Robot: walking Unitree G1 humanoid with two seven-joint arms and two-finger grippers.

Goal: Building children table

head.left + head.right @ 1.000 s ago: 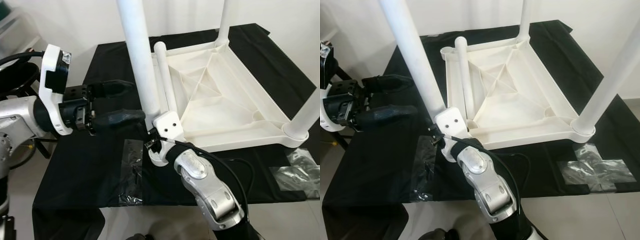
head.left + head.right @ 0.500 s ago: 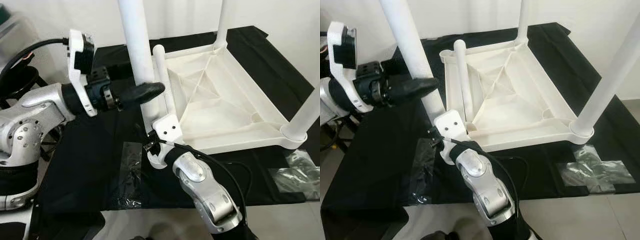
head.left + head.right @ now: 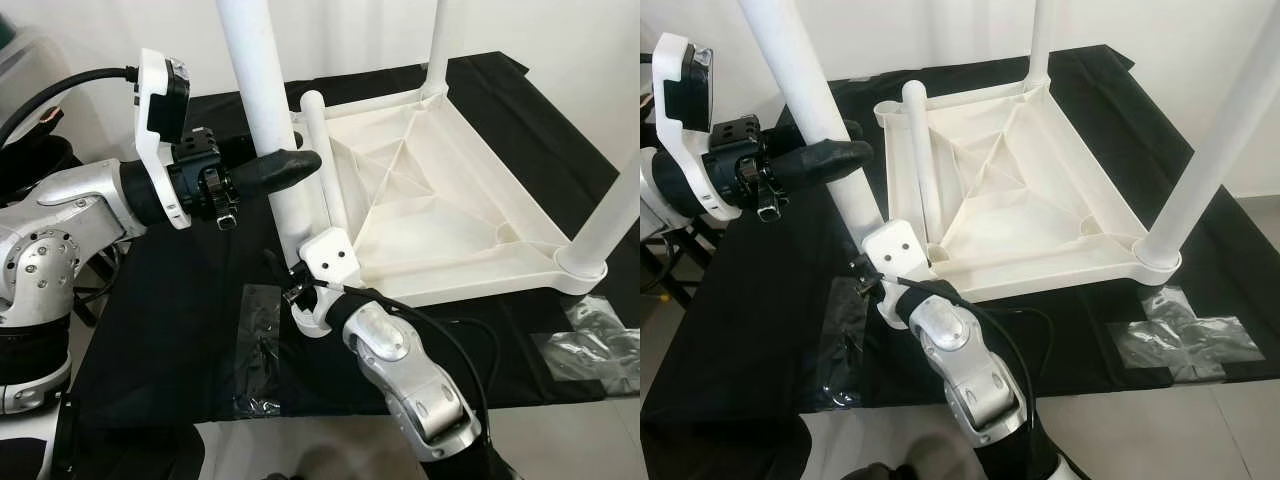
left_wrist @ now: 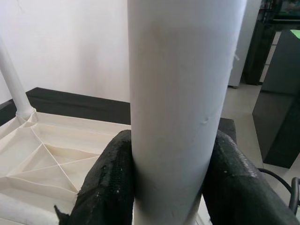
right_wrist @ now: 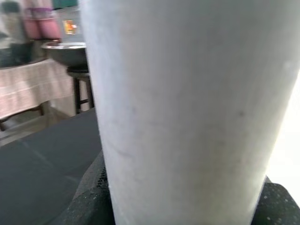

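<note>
While upside down on black cloth (image 3: 180, 330), white plastic table top (image 3: 440, 215) lying underside up, ribs showing. White round leg (image 3: 262, 110) at near left corner: long axis near vertical, free end up, leaning slightly. Left gripper (image 3: 285, 165) clamped on leg mid-height, fingers (image 4: 112, 178) pressed either side. Right gripper (image 3: 305, 290) wrapped round leg base at corner socket. Loose leg (image 3: 328, 170) lying flat in top. Two more legs (image 3: 1215, 150) standing up.
</note>
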